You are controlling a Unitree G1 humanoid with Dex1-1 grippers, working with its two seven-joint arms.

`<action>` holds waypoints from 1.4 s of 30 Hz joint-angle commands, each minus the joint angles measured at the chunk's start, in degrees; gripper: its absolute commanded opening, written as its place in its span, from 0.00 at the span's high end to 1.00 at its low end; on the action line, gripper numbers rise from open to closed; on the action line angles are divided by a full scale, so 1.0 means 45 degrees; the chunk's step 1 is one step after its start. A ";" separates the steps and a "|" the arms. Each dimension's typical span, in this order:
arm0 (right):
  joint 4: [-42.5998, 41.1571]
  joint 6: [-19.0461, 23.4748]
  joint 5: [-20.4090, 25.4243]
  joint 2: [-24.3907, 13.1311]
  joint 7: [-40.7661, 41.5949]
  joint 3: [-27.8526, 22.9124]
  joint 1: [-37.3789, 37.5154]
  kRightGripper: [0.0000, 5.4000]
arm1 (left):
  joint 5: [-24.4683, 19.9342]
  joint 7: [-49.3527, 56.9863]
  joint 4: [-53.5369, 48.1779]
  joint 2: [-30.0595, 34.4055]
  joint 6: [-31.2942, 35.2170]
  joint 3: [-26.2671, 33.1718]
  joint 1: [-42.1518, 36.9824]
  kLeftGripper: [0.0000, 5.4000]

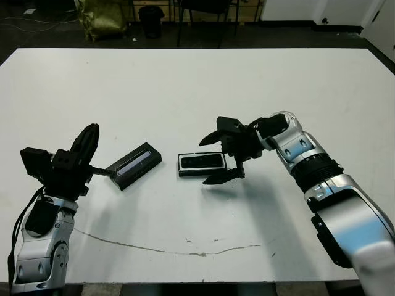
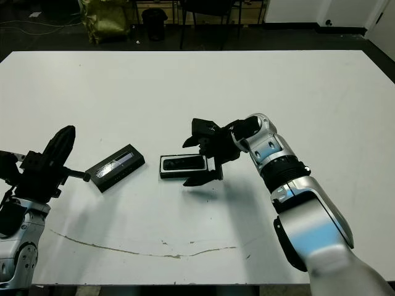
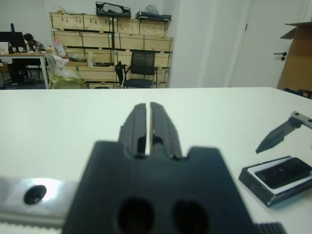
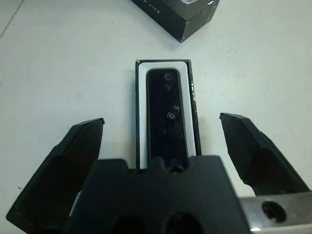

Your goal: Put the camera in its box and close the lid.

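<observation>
Currently the camera (image 4: 167,116) sits flat inside the box (image 4: 141,113), white liner showing along its long sides and far end. Box rests on the white table (image 1: 197,92) near centre, long axis running left-right in the head views.

Right gripper (image 1: 217,160) hovers at the box's right end, jaws spread wide, one finger on each side of the box's width (wrist view shows both fingertips (image 4: 87,141) clear of the walls, nothing held). Whether the fingers touch the table can't be told.

Lid (image 1: 134,165) lies just left of the box, apart from it, angled, silvery-blue strip facing up. Not on the box.

Left gripper (image 1: 86,143) is raised off the table to the left of the lid, fingers pressed together with only a thin slit between them, empty. It points away over the table, not at the lid.

A long thin scuff line (image 1: 166,250) runs across the near table edge area.
</observation>
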 commanded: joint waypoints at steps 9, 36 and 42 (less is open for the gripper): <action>-0.4880 0.2816 0.1471 -0.0366 -0.3294 -0.2613 0.1921 0.02 | -0.0005 -0.0010 0.0099 0.0084 0.0223 -0.0014 0.0168 1.00; -1.2239 -0.0971 -0.1338 -0.0920 -1.0197 -0.1502 0.8283 1.00 | 0.0205 0.0201 0.0003 -0.0002 0.0210 -0.0146 0.0100 1.00; -1.1938 0.0118 -0.2185 -0.0931 -1.0366 -0.0995 0.7978 1.00 | 0.0021 0.0146 -0.0066 0.0057 0.0405 -0.0149 0.0088 1.00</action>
